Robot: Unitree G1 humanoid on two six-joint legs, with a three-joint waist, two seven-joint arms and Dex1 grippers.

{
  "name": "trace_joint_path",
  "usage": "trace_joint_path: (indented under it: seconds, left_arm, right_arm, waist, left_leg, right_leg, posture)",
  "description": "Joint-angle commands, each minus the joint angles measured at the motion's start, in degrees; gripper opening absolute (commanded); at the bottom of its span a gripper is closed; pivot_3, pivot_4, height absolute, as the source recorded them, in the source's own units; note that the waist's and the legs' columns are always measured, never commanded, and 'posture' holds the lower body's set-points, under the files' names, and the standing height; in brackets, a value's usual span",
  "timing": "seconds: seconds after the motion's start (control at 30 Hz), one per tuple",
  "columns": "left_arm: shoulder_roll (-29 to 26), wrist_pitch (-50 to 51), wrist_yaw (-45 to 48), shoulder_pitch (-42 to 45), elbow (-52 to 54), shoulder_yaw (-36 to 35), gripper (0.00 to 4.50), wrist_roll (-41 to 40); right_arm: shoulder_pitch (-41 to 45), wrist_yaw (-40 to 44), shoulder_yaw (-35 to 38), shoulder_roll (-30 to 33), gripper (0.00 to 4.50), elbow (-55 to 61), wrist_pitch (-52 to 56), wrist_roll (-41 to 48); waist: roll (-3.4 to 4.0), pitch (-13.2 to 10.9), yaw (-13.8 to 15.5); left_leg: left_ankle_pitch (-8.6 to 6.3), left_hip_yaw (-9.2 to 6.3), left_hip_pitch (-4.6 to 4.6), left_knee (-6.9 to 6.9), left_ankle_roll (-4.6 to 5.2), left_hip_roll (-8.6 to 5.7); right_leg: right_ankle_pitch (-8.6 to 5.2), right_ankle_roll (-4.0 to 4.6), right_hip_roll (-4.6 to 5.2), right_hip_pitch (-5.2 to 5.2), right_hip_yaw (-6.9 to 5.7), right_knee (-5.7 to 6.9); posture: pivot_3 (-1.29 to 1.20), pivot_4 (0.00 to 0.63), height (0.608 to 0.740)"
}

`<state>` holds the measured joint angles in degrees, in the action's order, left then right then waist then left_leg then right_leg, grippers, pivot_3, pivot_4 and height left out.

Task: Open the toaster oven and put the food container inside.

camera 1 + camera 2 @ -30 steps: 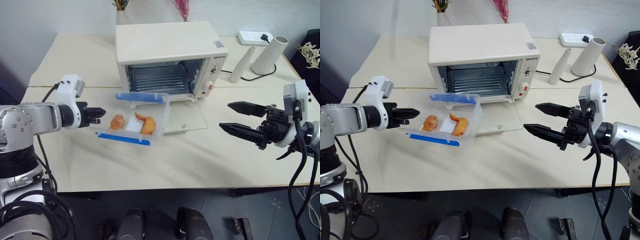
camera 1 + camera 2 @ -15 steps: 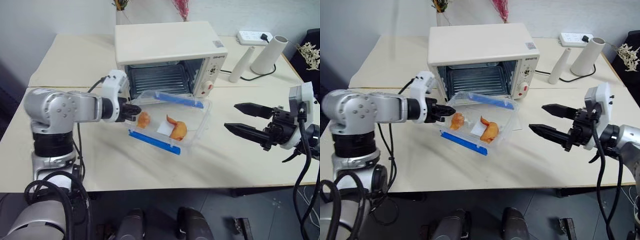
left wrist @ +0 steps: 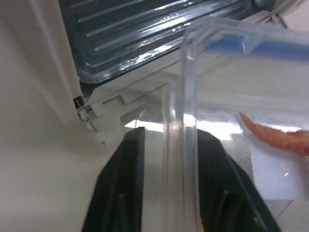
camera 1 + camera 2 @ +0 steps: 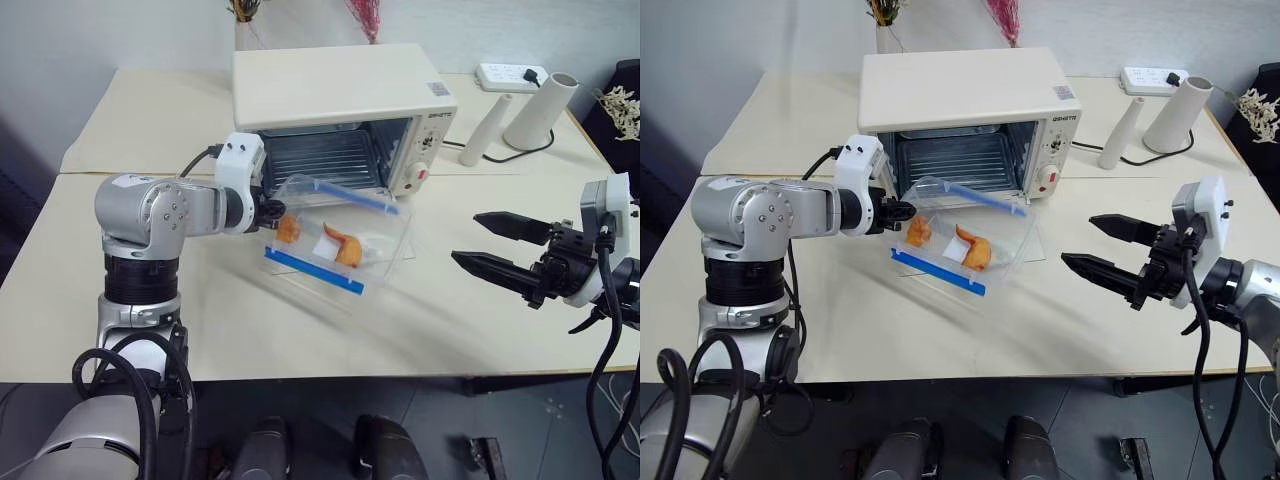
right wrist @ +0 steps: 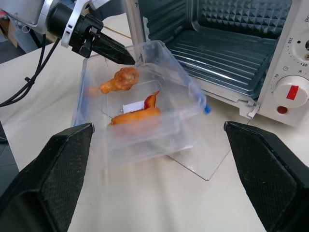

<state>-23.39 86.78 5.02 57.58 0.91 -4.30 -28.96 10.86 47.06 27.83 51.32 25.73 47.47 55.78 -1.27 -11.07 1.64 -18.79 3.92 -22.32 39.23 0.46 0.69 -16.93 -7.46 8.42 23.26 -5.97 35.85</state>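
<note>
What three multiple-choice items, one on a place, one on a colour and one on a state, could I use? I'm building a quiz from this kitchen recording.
1. Where is the food container?
A. On top of the oven
B. Over the lowered oven door, in front of the opening
C. On the rack inside

2. What colour are the container's clip strips?
A. Blue
B. Green
C. Red

3. How does the toaster oven stand?
A. Door shut
B. Door folded down, rack in view
C. Tipped on its side

Answers:
1 B: the box sits tilted just outside the opening, with the left gripper at its end wall.
2 A: a blue strip runs along each long edge.
3 B: the glass door lies flat on the table and the wire rack shows; the right gripper waits open beside it.
</note>
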Motion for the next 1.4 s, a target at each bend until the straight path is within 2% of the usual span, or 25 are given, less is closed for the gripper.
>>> trace_joint_path:
  seconds: [0.03, 0.1, 0.23, 0.5, 0.67, 0.7, 0.8, 0.9, 1.07, 1.2, 1.3, 1.4]
  left_arm:
    - [0.26, -0.58, 1.63, -0.33, 3.63, -2.59, 2.51, 0.06]
    - [0.17, -1.00, 2.88, -0.66, 5.28, -4.45, 3.12, -0.71]
    - [-0.22, -0.97, 3.54, -1.40, 7.68, -7.51, 3.12, -0.38]
    - [-1.81, -5.07, 6.21, -1.58, 9.28, -8.55, 3.12, -0.19]
    - [-4.46, -9.65, 13.23, -1.11, 8.63, -12.57, 3.12, -3.97]
    - [-5.30, -10.88, 15.42, -1.12, 7.98, -14.04, 2.94, -5.24]
    - [-9.52, -12.69, 26.49, -1.83, 7.26, -17.49, 2.26, -12.41]
    - [-14.68, -11.74, 37.93, -3.45, 7.64, -18.66, 1.39, -20.09]
    - [-24.81, -12.61, 54.91, -9.83, 8.17, -12.93, 0.00, -25.36]
    - [-36.51, -24.30, 73.45, -19.00, 11.82, -2.31, 0.00, -19.49]
    - [-39.34, -33.04, 77.94, -21.32, 11.30, 3.93, 0.00, -13.46]
    - [-37.80, -39.95, 78.91, -20.66, 8.53, 8.39, 0.00, -8.12]
  right_arm:
    - [0.11, 1.00, 1.51, 1.67, 4.50, 0.75, -1.13, 0.11]
    - [0.01, 1.40, 1.67, 2.15, 4.50, 0.63, -1.00, -0.07]
    - [0.09, 1.86, 1.76, 2.80, 4.50, 0.18, -0.86, -0.09]
    - [2.30, 1.93, -0.69, 2.82, 4.50, -1.14, -1.41, -1.62]
    - [4.51, 1.06, 0.18, 3.27, 4.50, -1.58, -0.06, -0.51]
    - [4.75, 0.92, 0.72, 3.42, 4.50, -1.14, 0.64, 0.54]
    - [4.92, 0.40, 2.57, 3.90, 3.92, 1.23, 3.15, 5.57]
    - [4.70, -0.74, 4.28, 4.40, 2.96, 3.97, 5.61, 11.92]
    - [1.62, -2.01, 4.56, 5.48, 1.30, 9.87, 7.89, 20.47]
    - [-1.10, -3.78, 1.59, 6.22, 0.01, 14.77, 8.54, 25.70]
    - [-2.87, -4.11, -0.92, 6.90, 0.01, 17.03, 8.55, 26.97]
    - [-3.61, -3.00, -7.03, 6.69, 0.01, 19.15, 7.41, 21.70]
  waist:
    - [0.00, 0.00, -0.03]
    - [0.00, 0.00, -0.05]
    - [0.00, 0.00, -0.10]
    - [0.00, 0.00, -0.02]
    - [0.00, 0.00, -0.10]
    - [0.00, 0.00, -0.12]
    - [0.00, 0.00, -0.32]
    - [0.01, 0.00, -0.30]
    - [0.01, 0.00, -0.22]
    - [0.01, 0.00, -0.28]
    - [0.03, -0.02, -0.14]
    - [0.03, -0.02, 0.07]
  left_leg:
    - [0.00, 0.00, 0.00, 0.00, 0.00, 0.00]
    - [0.00, -0.01, -0.01, 0.00, 0.00, 0.00]
    - [0.00, -0.01, -0.01, -0.01, 0.00, 0.01]
    - [0.00, -0.02, -0.02, 0.00, 0.00, -0.01]
    - [0.00, -0.01, -0.02, 0.00, 0.00, 0.00]
    - [0.00, -0.01, -0.03, 0.00, 0.00, 0.00]
    - [0.00, -0.01, -0.01, -0.03, 0.00, 0.02]
    - [0.00, -0.01, -0.02, -0.04, -0.01, 0.04]
    - [0.00, -0.02, 0.01, -0.02, -0.01, 0.04]
    - [0.00, -0.01, 0.05, -0.01, 0.02, 0.03]
    - [0.00, 0.04, 0.07, -0.08, 0.01, 0.04]
    - [-0.02, -0.03, 0.06, -0.03, 0.06, 0.02]
  right_leg:
    - [0.00, 0.00, 0.00, 0.00, 0.00, 0.00]
    - [0.00, 0.00, 0.00, 0.01, 0.00, 0.00]
    - [0.00, 0.00, 0.00, 0.01, -0.02, -0.01]
    - [0.00, 0.00, 0.01, 0.00, -0.01, -0.01]
    - [0.00, 0.00, 0.01, 0.01, -0.02, -0.01]
    - [0.00, 0.00, 0.01, 0.01, -0.02, -0.01]
    - [0.00, 0.00, -0.01, 0.02, -0.04, -0.01]
    - [0.00, 0.00, -0.03, 0.05, -0.04, -0.01]
    - [0.00, 0.01, -0.03, -0.02, -0.05, -0.02]
    - [0.00, 0.01, -0.03, -0.10, -0.03, -0.11]
    - [-0.03, 0.06, -0.05, -0.10, -0.03, -0.15]
    - [-0.03, 0.06, -0.05, -0.25, -0.07, -0.26]
  posture:
    - [0.00, 0.150, 0.740]
    - [0.00, 0.150, 0.740]
    - [0.00, 0.150, 0.740]
    - [0.00, 0.150, 0.740]
    - [0.00, 0.150, 0.740]
    - [0.00, 0.150, 0.740]
    - [0.00, 0.150, 0.740]
    - [0.00, 0.150, 0.740]
    - [0.00, 0.150, 0.740]
    - [0.00, 0.150, 0.740]
    - [0.00, 0.150, 0.740]
    - [0.00, 0.150, 0.740]
